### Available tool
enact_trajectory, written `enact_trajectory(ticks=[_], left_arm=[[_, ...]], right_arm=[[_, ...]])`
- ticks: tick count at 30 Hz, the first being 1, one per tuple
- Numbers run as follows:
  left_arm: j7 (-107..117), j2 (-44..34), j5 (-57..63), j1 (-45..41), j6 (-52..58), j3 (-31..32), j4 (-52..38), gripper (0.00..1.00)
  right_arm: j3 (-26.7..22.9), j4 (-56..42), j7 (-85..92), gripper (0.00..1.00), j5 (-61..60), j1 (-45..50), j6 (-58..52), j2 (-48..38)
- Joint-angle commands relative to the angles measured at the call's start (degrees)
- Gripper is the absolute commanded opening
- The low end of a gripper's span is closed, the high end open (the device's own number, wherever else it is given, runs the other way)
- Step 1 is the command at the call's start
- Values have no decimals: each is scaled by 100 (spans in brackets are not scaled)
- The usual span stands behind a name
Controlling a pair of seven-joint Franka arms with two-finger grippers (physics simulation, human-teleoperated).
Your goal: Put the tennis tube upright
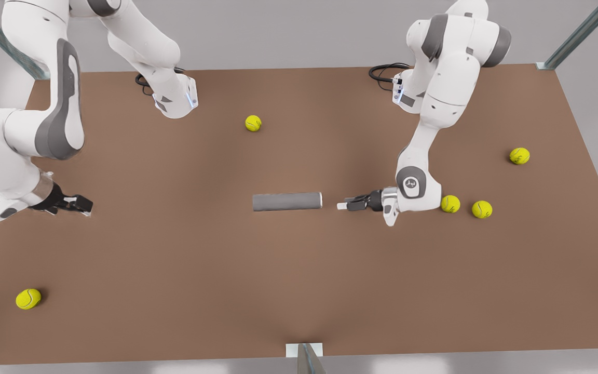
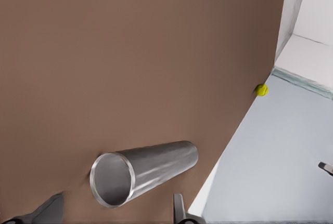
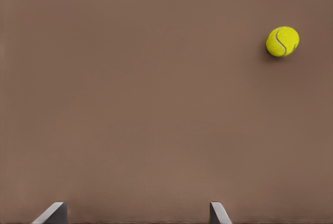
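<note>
Brown table [image 1: 174,291], tennis tube [image 1: 287,201] lying sideways, rim facing spread left end effector [image 1: 341,205], right end effector [image 1: 89,209] apparently spread.

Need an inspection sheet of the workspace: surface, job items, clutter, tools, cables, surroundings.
Surface: brown table, flat, no marks seen.
Job's things: tube lies on its side mid-table, silvery rim toward the front view's right; not upright.
Clutter: five balls scattered, none touching the tube.
Grippers: left tool open, low, facing the rim end, apart from it; right tool open, waits at the front view's left.
Cables: black loops at both arm bases.
Surroundings: frame posts at the far corners.
</note>
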State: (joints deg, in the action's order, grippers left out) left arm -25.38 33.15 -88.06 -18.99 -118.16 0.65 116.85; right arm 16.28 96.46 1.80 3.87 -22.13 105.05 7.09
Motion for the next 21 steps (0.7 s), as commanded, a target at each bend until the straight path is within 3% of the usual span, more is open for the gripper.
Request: enact_trajectory(ticks=[1,10,12,21], left_arm=[[-3184,-11,-370,18,233,128,101,100],[-3236,227,-546,-667,-295,128,-22,100],[-3228,227,-677,-720,-295,128,-22,100],[-3219,481,-879,-764,-374,120,-417,100]], right_arm=[[-20,22,1034,100,-483,192,-1126,-339],[200,48,629,100,-299,402,-1250,-550],[-1161,127,576,100,-299,1834,-1294,-673],[-1145,312,532,100,-316,1818,-715,-595]])
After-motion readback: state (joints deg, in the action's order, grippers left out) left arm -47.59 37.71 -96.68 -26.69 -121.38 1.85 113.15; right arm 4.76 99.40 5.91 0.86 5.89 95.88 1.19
